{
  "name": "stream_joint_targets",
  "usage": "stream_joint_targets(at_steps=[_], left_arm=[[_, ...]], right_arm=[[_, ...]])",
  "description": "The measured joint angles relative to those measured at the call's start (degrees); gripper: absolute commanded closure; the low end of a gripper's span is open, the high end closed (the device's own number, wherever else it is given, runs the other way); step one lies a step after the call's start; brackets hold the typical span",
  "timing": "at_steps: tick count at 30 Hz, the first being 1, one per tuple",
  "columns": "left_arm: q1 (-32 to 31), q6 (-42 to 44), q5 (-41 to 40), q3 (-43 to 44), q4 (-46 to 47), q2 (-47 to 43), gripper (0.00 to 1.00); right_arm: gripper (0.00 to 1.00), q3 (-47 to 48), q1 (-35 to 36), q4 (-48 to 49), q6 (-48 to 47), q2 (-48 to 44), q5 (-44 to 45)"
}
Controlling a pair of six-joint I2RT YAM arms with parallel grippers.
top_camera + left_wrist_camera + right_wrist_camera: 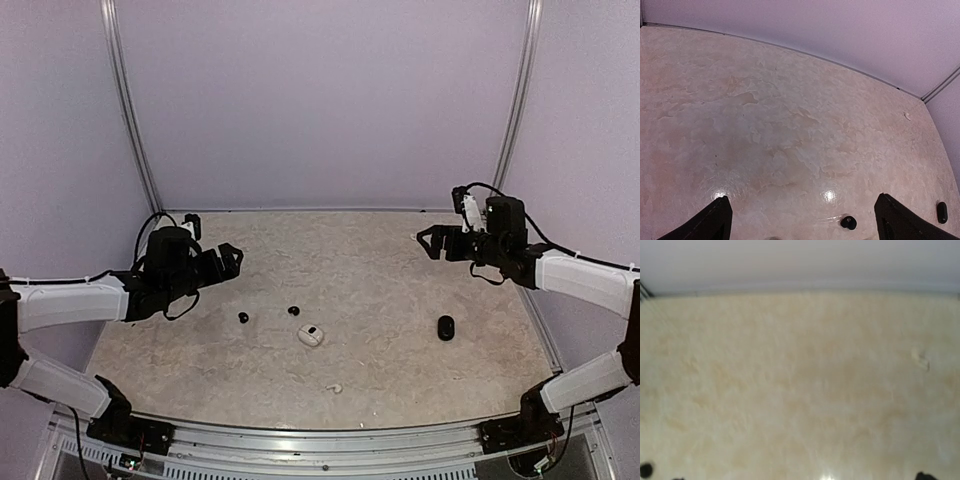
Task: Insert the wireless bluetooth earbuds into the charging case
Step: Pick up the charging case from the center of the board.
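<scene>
Beige marbled tabletop [400,385], lilac walls; left earbud [243,317] and right earbud [293,311] lie loose left of centre, apart from each other; right earbud sits just beside the white case [311,335]; black case [445,327] well apart, on the right side. Left fingers [710,225] spread wide, holding nothing, hovering just beyond the left earbud (so the left arm is clearly nearer); right fingers [426,234] equally wide, empty, well off. Buds too small to read a long axis.

Two tiny glossy black rounded earbuds [243,317], one white pebble-shaped case [311,335], one black pebble-shaped case [445,327], two small white scraps [335,388].
</scene>
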Motion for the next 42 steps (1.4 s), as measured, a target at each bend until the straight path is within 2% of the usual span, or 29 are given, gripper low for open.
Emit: stream_joint_targets(at_steps=[5, 10, 15, 21, 28, 42], left_arm=[[-1.3, 0.0, -2.0, -1.2, 1.9, -0.2, 0.01], [-1.8, 0.6, -2.1, -3.2, 3.3, -1.2, 0.01], [-1.9, 0.8, -1.0, -6.0, 5.0, -3.1, 0.01], [-2.1, 0.7, 1.1, -8.2, 5.8, -5.4, 0.01], [-2.1, 1.0, 3.3, -8.7, 6.9, -6.6, 0.01], [-2.1, 1.1, 6.1, -8.7, 8.7, -7.0, 0.01]], right_arm=[[0.01, 0.0, 0.9, -7.4, 0.4, 0.0, 1.7], [0.07, 0.1, 2.2, -12.3, -0.1, 0.8, -0.3], [0.10, 1.4, 8.5, -15.3, -2.9, 5.0, -4.0], [0.18, 8.5, 18.4, -18.8, -8.5, 14.2, -7.1], [0.22, 17.0, 26.7, -20.9, -13.4, 23.1, -7.6], [0.32, 29.6, 33.2, -22.6, -14.0, 37.4, -6.3]])
